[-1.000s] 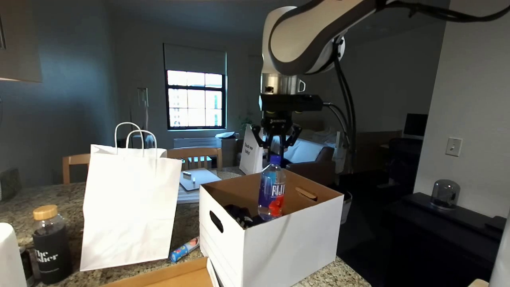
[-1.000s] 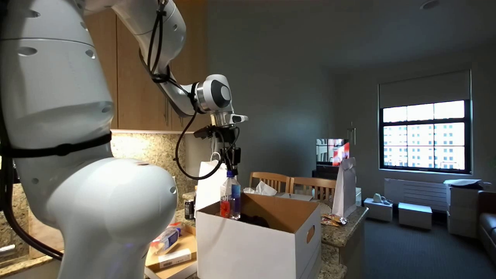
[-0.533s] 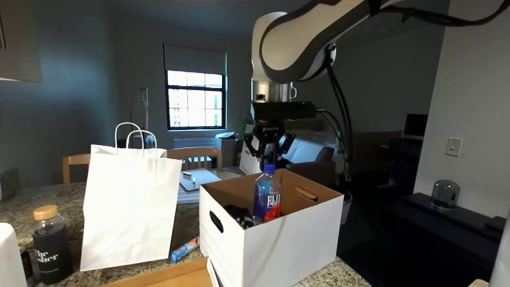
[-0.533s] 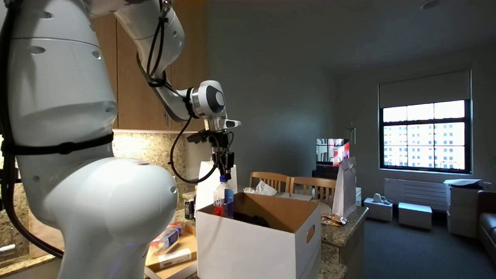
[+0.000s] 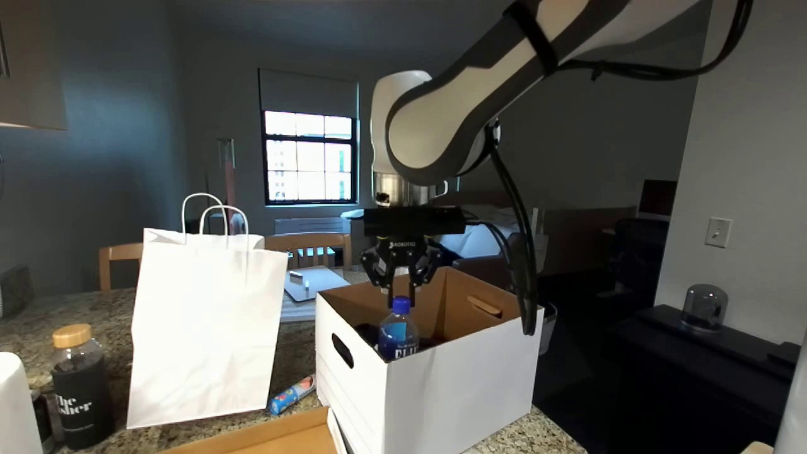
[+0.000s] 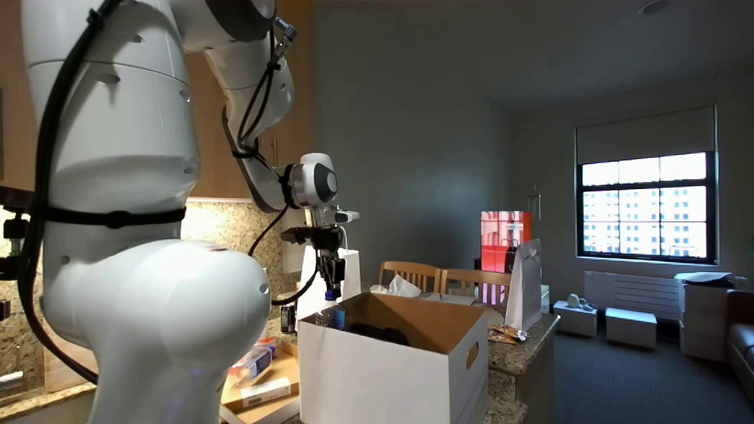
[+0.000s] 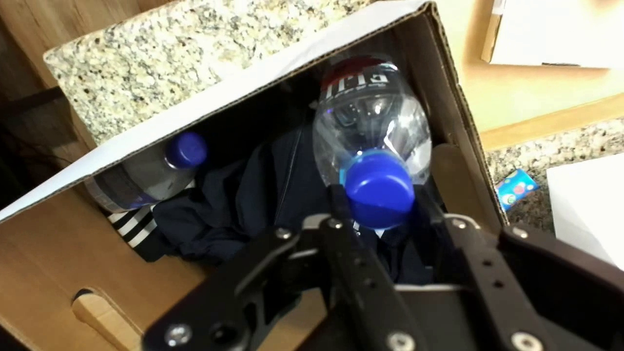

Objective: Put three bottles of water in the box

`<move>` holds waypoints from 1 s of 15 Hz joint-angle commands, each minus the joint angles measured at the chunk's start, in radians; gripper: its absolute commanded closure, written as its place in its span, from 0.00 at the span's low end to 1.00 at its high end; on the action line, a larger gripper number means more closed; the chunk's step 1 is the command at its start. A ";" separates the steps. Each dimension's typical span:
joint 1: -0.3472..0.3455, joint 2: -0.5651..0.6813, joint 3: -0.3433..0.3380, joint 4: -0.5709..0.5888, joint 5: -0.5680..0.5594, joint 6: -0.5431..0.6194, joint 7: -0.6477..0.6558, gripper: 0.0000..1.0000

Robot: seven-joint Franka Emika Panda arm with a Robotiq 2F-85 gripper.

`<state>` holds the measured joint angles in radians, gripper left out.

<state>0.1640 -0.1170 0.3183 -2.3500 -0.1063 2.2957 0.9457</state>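
One bottle of water point(image 7: 139, 183) rests tilted at the left of the wrist view, inside the box point(image 7: 53, 253) and close to its wall, blue cap toward the middle of the frame. Next to it, dark cloth point(image 7: 258, 195) with white stripes at its left end lies bunched in the box. Right of centre, the claw point(image 7: 380, 202) reaches up from the bottom edge, grasping the held bottle point(image 7: 375, 114) by its capped end, one finger on each side. That bottle is near the box's corner at the upper right. Past the wall come the brown tray point(image 7: 541, 97) with a white carton point(image 7: 560, 36) in it and, lower, a blue patterned tube point(image 7: 516, 189).

In an exterior view, a dark jar point(image 5: 81, 397) with a wooden lid stands at the lower left, then a white paper bag point(image 5: 205, 340), upright on the counter point(image 5: 38, 315), then the tube, lying between bag and box. The box takes the lower centre; the held bottle is upright in it, cap and upper label above the rim, the rest hidden by the front wall, so I cannot tell whether it touches anything below.

In an exterior view, the arm point(image 6: 165, 294) fills the left. Another bottle of water point(image 6: 253, 364) lies on its side in the tray, lower left of centre, then comes a dark can point(image 6: 287, 318). The claw hangs over the box's left end.
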 commanded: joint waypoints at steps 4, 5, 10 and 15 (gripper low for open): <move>0.042 0.097 -0.004 0.007 -0.082 0.091 0.208 0.89; 0.052 0.112 -0.004 0.010 -0.092 0.089 0.228 0.89; 0.095 0.135 -0.006 0.018 -0.121 0.077 0.272 0.27; 0.102 0.080 -0.017 0.014 -0.089 0.055 0.207 0.01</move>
<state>0.2586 0.0051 0.3162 -2.3327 -0.2013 2.3621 1.1779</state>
